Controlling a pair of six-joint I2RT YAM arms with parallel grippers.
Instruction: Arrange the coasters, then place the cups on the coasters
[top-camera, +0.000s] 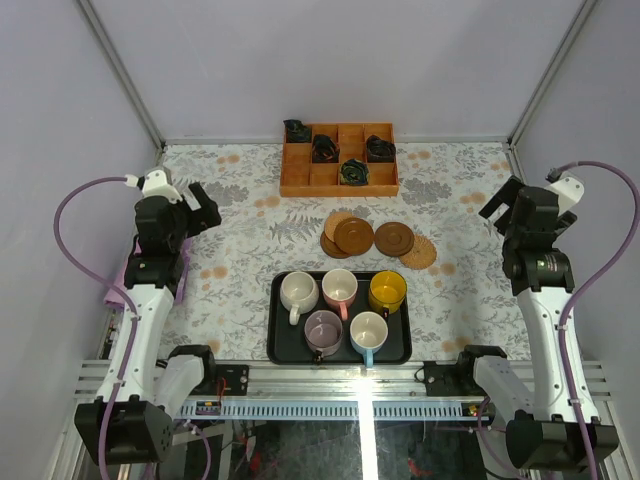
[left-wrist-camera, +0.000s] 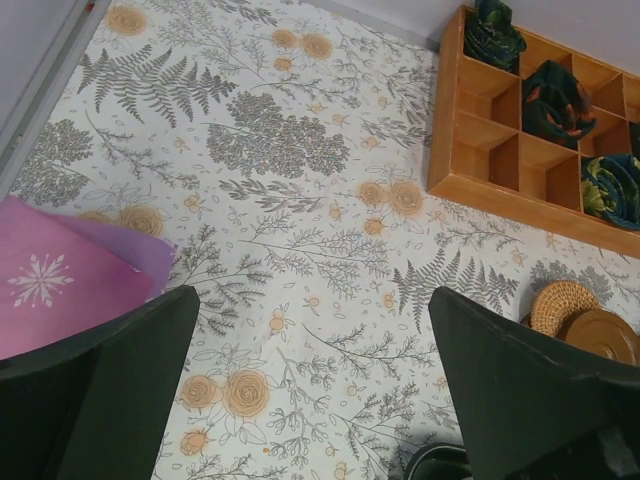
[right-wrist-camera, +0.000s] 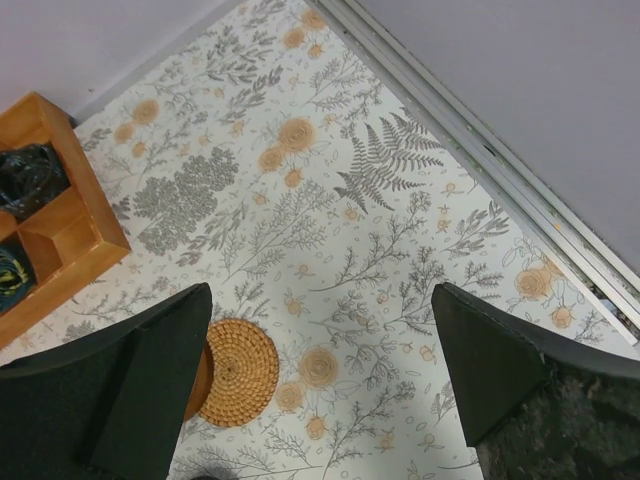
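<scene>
Presently on the worktop (top-camera: 230, 255), itemised.

Coasters (top-camera: 370, 238): five, heaped in one overlapping cluster at mid-worktop, between the orange box (top-camera: 338, 160) and the black tray (top-camera: 276, 330). The woven coaster (top-camera: 418, 251) lies at the right end, only partly overlapped. None is laid out singly, so I judge the arranging not yet begun.

Cups (top-camera: 340, 287): five, all on the tray at the near edge, packed close in two rows. They seem parked there until the coasters are spread.

Left jaws: spread wide, nothing between them, above bare patterned cloth at the left, well apart from the coasters.

Right jaws: spread wide, nothing between them, at the right side. The woven coaster lies nearest to them.

Open room: bare stretches flank both cluster and tray. The box closes the far middle, and walls bound both sides. A pink sheet (left-wrist-camera: 60, 280) lies at the left edge. The right side looks likeliest for sliding coasters apart.
</scene>
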